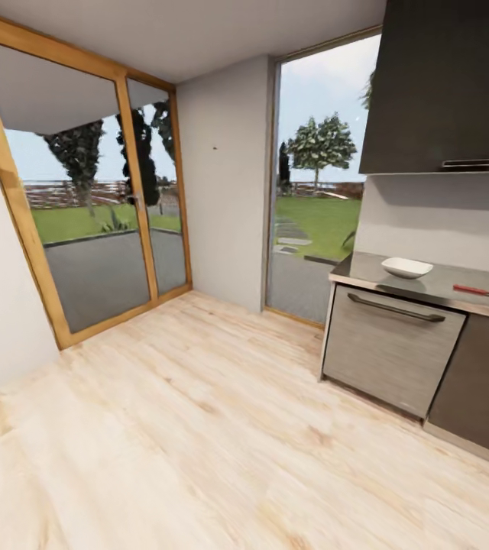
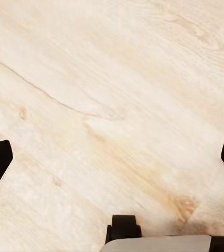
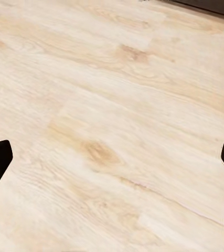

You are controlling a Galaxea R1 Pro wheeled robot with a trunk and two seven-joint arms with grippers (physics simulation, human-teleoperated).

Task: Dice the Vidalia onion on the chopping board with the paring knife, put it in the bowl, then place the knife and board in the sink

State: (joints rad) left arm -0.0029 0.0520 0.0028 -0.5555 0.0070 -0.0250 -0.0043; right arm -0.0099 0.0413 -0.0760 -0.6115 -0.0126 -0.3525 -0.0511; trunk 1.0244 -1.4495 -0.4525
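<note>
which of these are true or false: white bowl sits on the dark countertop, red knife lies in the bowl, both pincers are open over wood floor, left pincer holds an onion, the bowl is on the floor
1. The shallow white glossy bowl sits on the dark grey glossy countertop. True.
2. The slim red-handled paring knife lies in the bowl. False: it lies on the countertop, apart from the bowl.
3. The left pincer and the right pincer are open above the pale wooden plank floor. True.
4. The left pincer holds an onion. False: it is empty.
5. The bowl is on the floor. False: it is on the countertop.
</note>
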